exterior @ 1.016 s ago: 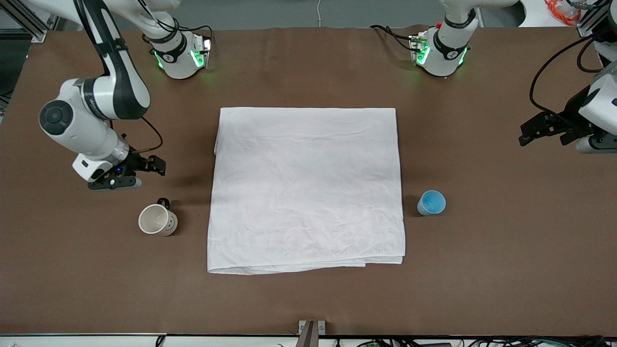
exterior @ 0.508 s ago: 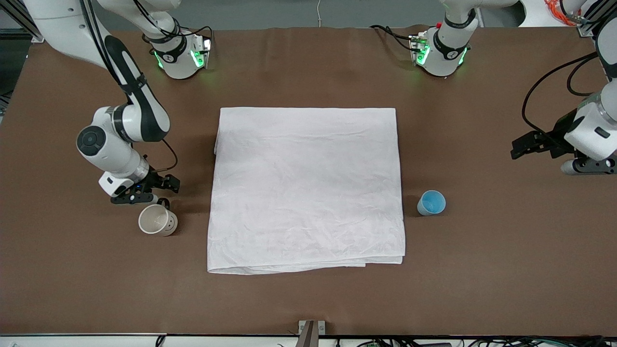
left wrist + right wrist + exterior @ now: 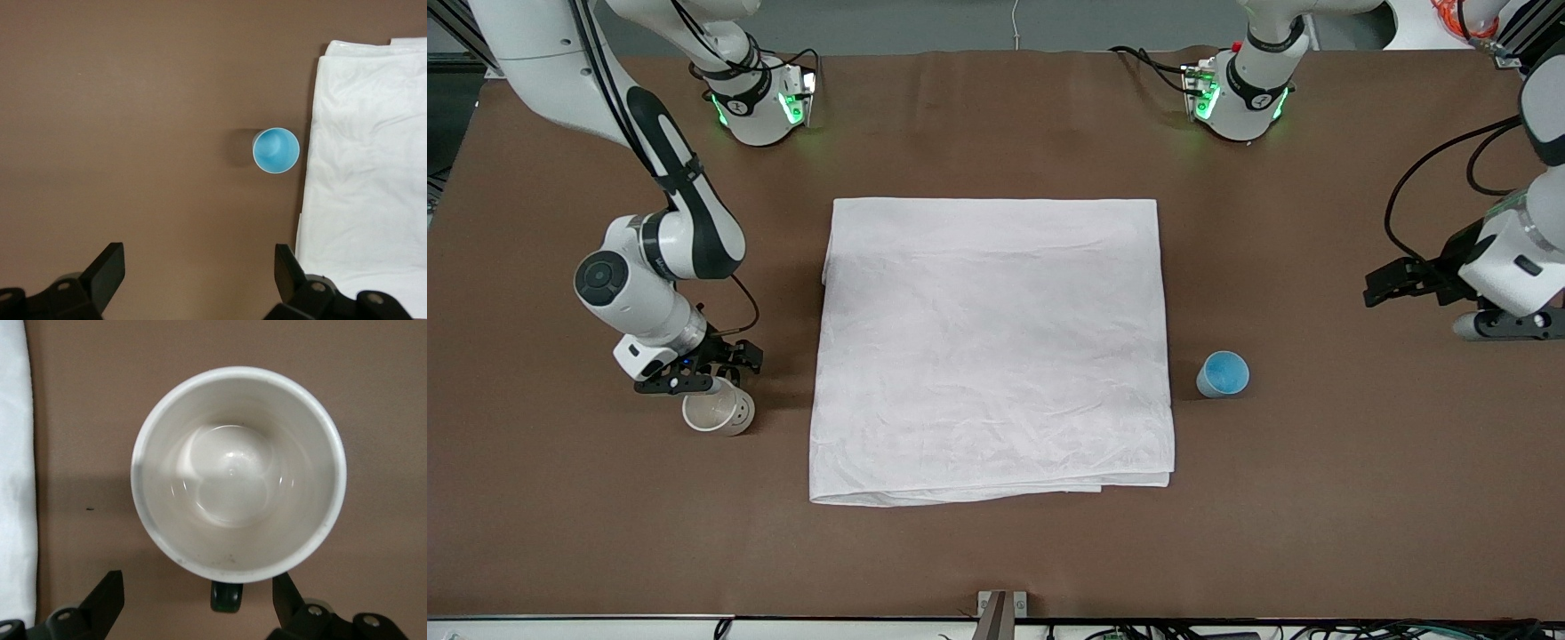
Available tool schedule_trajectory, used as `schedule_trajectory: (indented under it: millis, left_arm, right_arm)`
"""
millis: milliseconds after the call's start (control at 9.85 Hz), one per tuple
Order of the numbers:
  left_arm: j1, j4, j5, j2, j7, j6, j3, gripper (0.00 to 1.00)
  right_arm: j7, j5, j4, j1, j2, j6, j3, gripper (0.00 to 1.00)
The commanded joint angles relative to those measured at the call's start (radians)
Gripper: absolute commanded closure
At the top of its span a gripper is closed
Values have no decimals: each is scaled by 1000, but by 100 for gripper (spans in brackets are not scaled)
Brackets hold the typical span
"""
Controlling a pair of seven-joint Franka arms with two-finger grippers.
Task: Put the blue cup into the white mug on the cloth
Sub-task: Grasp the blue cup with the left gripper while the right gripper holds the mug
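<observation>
- Folded white cloth: lies flat at mid-table, its doubled edge nearest the front camera; lightly wrinkled, soft, likely to bunch if a cup is dragged across it. Nothing stands on it yet.
- White mug: upright on the bare table toward the right arm's end, just beside the cloth. Glazed ceramic, judged rigid, fairly heavy, slippery and breakable; the rim wall by the small black handle looks the surest hold.
- Right gripper: low over the mug's rim by the handle, jaws spread wide, holding nothing.
- Blue cup: upright on the table toward the left arm's end, just beside the cloth; handleless, probably light and easily tipped, best pinched across its rim wall.
- Left gripper: in the air well apart from the blue cup, jaws spread, empty.
- Hard to make out: the mug's handle is hidden under the right gripper in the front view; both wrist views cut off the rear parts of the fingers.
</observation>
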Motion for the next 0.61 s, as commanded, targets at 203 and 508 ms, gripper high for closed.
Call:
schedule_trajectory:
  millis: [203,508]
  left_arm:
    - [-159,87,-2,251,-44,64,-1,2]
    - [-176,91,-10,363,-63,171,-4,6]
  right_arm:
    - [12,15,32,-6,14,-9,-4,43]
    - [14,15,54,-11,24,-19,-4,78]
